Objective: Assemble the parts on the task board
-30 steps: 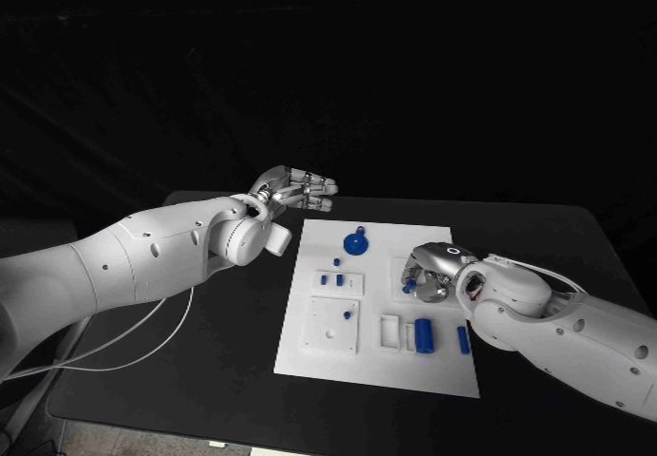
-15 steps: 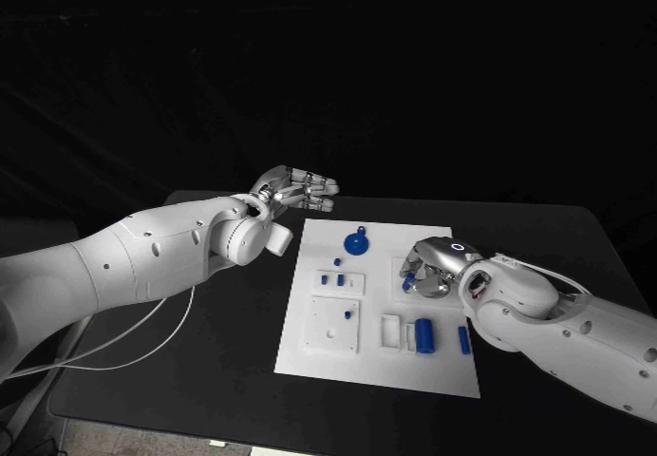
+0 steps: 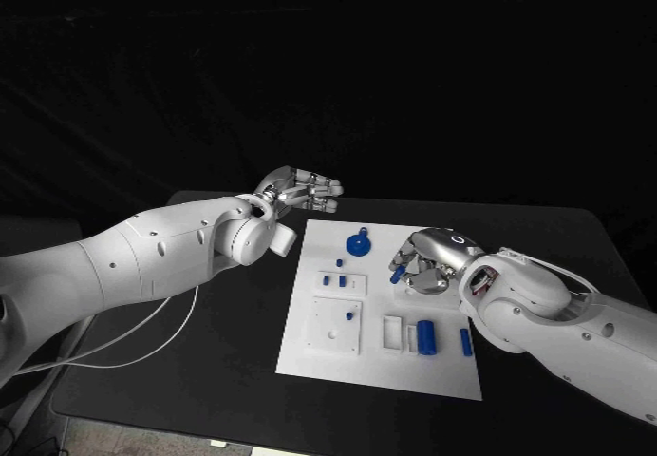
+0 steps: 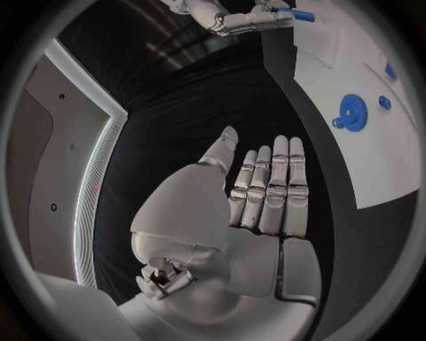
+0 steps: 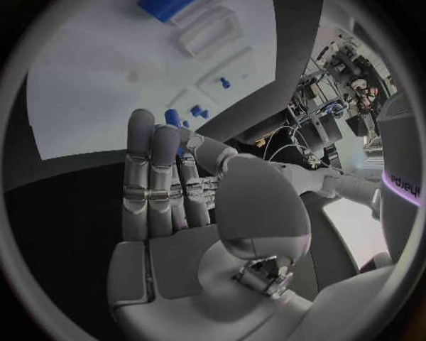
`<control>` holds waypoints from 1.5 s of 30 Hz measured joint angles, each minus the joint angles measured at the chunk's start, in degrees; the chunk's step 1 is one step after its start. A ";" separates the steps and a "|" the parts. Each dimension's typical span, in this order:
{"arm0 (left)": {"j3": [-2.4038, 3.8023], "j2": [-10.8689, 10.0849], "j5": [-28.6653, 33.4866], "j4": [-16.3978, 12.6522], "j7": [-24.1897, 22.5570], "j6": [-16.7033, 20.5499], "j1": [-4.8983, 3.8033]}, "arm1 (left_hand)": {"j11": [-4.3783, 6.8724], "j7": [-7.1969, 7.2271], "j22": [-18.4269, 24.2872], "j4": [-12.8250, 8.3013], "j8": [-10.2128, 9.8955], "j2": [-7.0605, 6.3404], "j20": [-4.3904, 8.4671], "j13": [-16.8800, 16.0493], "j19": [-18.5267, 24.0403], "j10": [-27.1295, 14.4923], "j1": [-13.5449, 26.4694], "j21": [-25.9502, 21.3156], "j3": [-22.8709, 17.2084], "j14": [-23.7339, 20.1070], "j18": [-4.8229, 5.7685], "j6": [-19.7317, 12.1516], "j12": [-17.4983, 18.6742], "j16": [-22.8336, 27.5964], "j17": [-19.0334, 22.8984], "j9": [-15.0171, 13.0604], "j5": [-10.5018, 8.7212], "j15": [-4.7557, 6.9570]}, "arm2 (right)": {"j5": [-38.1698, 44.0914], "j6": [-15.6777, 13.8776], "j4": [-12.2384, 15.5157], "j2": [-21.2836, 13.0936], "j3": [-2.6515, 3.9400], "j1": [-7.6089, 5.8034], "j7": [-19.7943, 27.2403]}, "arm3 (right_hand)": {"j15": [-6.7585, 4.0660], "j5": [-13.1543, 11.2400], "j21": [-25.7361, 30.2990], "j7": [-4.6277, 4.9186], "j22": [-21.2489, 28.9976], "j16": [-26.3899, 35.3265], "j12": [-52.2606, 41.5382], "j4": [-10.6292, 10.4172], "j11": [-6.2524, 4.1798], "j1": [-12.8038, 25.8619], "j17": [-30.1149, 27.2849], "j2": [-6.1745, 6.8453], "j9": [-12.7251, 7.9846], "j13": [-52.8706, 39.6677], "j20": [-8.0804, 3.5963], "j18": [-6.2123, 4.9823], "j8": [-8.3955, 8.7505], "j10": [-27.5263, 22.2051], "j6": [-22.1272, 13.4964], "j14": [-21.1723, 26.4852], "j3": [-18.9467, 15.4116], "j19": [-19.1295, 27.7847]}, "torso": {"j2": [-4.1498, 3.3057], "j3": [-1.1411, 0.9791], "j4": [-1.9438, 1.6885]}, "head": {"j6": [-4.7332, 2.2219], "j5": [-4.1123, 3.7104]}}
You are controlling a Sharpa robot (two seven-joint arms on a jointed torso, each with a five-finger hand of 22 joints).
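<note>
The white task board (image 3: pixel 441 369) lies mid-table. My right hand (image 3: pixel 430 260) hovers over its right side and pinches a small blue part (image 3: pixel 399 274) between thumb and fingers; the left wrist view shows that hand (image 4: pixel 233 19) with the part (image 4: pixel 297 14), and the right wrist view shows blue (image 5: pixel 172 117) at its own fingertips. My left hand (image 3: pixel 304 190) stays beyond the board's far left corner, off the board, its fingers (image 4: pixel 266 192) straight and side by side, holding nothing. A blue gear (image 3: pixel 356 246) sits near the board's far edge.
Other blue parts lie on the board: two short pegs (image 3: pixel 333 280) on a raised plate, a cylinder (image 3: pixel 424 334) and a bar (image 3: pixel 463 340) near the front right. A white cable (image 3: pixel 130 347) trails over the black table (image 3: pixel 178 389) at the left.
My right hand has moved a little up and toward the board's far side, carrying the blue part with it. The left hand has not moved.
</note>
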State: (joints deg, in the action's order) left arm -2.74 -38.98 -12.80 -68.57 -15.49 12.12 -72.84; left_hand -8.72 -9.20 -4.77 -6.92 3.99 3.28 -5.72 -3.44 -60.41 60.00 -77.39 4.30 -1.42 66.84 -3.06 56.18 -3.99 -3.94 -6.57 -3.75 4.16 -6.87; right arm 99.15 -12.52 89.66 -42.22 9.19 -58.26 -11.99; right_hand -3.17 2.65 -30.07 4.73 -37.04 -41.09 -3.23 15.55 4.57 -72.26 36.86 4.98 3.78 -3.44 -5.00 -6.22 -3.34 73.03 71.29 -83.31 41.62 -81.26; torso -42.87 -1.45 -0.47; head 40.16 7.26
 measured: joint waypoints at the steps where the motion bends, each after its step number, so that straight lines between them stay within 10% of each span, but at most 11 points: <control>1: 0.00 0.04 0.00 0.03 0.01 -0.01 0.00 | 0.00 0.00 0.00 0.00 0.00 0.00 0.00 0.00 0.00 0.00 0.00 0.00 0.00 0.00 0.00 0.00 0.00 0.00 0.00 0.00 0.00 0.00 | -0.04 0.04 0.25 0.20 0.01 0.00 0.04 | 0.00 0.00 0.00 0.00 0.00 0.00 0.01 0.00 0.00 0.00 0.05 0.00 0.00 0.00 0.00 -0.01 0.00 0.00 0.00 0.00 0.00 0.00 | 0.00 -0.01 0.01 | -0.03 0.02; 8: 0.00 0.56 0.00 0.09 0.07 -0.07 0.00 | 0.00 0.00 0.00 0.00 0.00 0.00 0.00 0.00 0.00 0.00 0.00 0.00 0.00 0.00 0.00 0.00 0.00 0.00 0.00 0.00 0.00 0.00 | 0.29 0.19 1.22 2.46 -0.99 -0.01 0.29 | 0.00 0.00 0.00 -0.01 -0.23 0.22 0.06 0.00 -0.01 0.00 0.06 0.01 0.00 0.00 0.01 -0.01 0.02 0.00 0.00 0.00 0.00 0.00 | 0.07 -0.01 0.01 | -0.27 0.70; 26: 0.00 1.98 -0.02 0.61 0.13 -0.50 0.03 | 0.00 0.00 0.00 0.00 0.00 0.00 0.00 0.00 0.00 0.00 0.00 0.00 0.00 0.00 0.00 0.00 0.00 0.00 0.00 0.00 0.00 0.00 | 4.09 0.15 0.60 10.74 -6.73 1.66 0.51 | 0.01 0.24 0.23 0.19 -1.07 0.27 -0.23 0.18 -0.09 0.15 0.19 0.17 0.08 0.01 0.02 -0.03 0.04 0.05 0.20 0.00 0.61 0.00 | 0.12 0.03 -0.03 | 0.54 2.54; 45: -0.02 2.26 -0.03 0.83 0.28 -0.95 0.08 | 0.00 0.00 0.00 0.00 0.00 0.00 0.00 0.00 0.00 0.00 0.00 0.00 0.00 0.00 0.00 0.00 0.00 0.00 0.00 0.00 0.00 0.00 | 7.49 -1.07 -2.16 13.09 -7.59 3.98 -0.17 | 0.01 0.24 0.44 -0.01 -1.64 0.27 -0.20 0.22 0.02 0.24 0.23 0.40 0.05 -0.01 0.03 -0.02 -0.15 0.40 0.39 -0.01 0.95 -0.01 | 0.07 0.01 -0.03 | 1.16 3.31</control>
State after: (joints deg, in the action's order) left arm -2.75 -36.72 -12.83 -67.74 -15.22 11.18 -72.76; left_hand -8.72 -9.20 -4.77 -6.93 3.99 3.28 -5.72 -3.44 -60.40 60.00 -77.39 4.30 -1.42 66.84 -3.06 56.18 -3.99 -3.94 -6.57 -3.75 4.16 -6.87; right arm 106.64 -13.59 87.50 -29.13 1.59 -54.29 -12.16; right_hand -3.15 2.89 -29.63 4.72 -38.68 -40.82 -3.43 15.77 4.59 -72.02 37.08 5.38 3.84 -3.45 -4.97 -6.24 -3.49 73.43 71.68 -83.31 42.57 -81.27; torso -42.80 -1.44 -0.49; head 41.32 10.57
